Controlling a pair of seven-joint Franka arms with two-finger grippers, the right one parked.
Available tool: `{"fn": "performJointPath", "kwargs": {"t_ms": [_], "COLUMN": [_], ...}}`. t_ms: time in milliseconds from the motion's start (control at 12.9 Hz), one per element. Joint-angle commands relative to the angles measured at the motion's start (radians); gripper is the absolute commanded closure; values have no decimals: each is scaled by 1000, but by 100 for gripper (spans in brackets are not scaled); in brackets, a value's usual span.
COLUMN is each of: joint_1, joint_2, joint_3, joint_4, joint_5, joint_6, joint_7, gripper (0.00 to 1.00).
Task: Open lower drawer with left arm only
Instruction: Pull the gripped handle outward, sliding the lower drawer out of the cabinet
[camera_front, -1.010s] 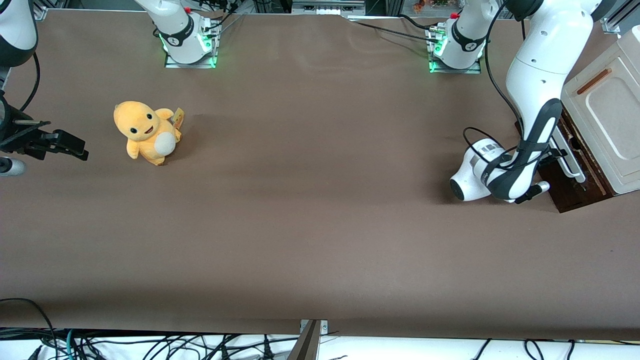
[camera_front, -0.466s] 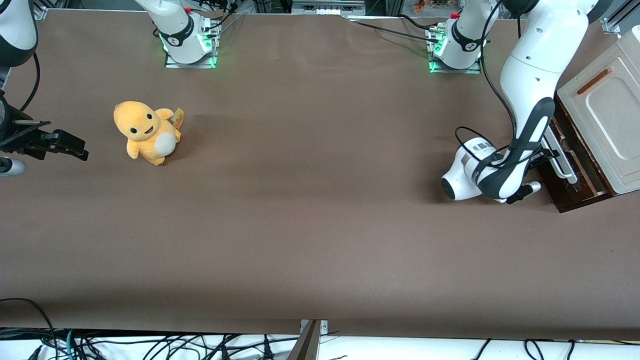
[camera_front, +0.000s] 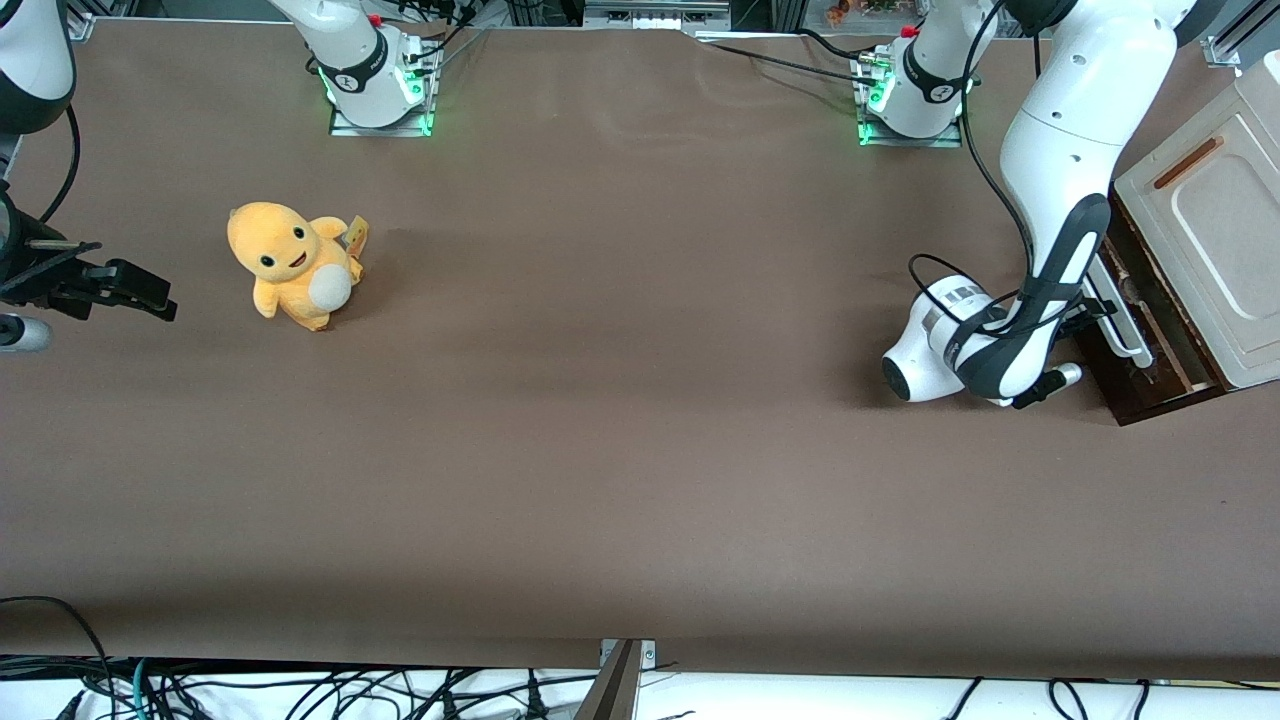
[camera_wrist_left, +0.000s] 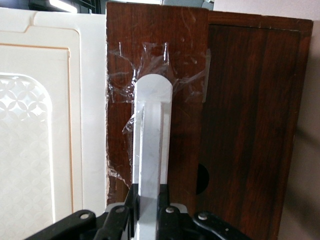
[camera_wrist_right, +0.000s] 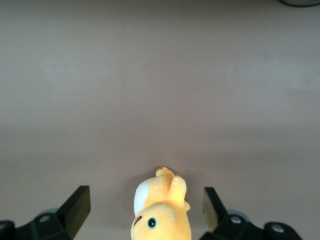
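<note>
Pincer (camera_wrist_left: 148, 220) clamped on half-hidden white bar handle (camera_wrist_left: 151, 140)

Left arm (camera_front: 1065, 130): descends from its base at the working arm's end of the bench, bent sharply at the dark-banded elbow.
Wrist (camera_front: 925, 345): white cylinder, lying low and roughly level, with a black cable looped over it.
Hand (camera_wrist_left: 148, 216): black, in front of the lower drawer (camera_wrist_left: 240, 125), fingers closed on the white bar handle (camera_wrist_left: 151, 145).
</note>
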Motion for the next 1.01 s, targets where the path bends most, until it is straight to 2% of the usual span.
{"fn": "performJointPath", "kwargs": {"t_ms": [0,932], "joint_1": [-22,-54], "joint_2": [-4,-4], "joint_3": [-5,-25], "joint_4": [27,56], "joint_5": [-43,-93], "joint_6": [-28,-82], "joint_7": [-13,-8], "gripper": [90,90]}}
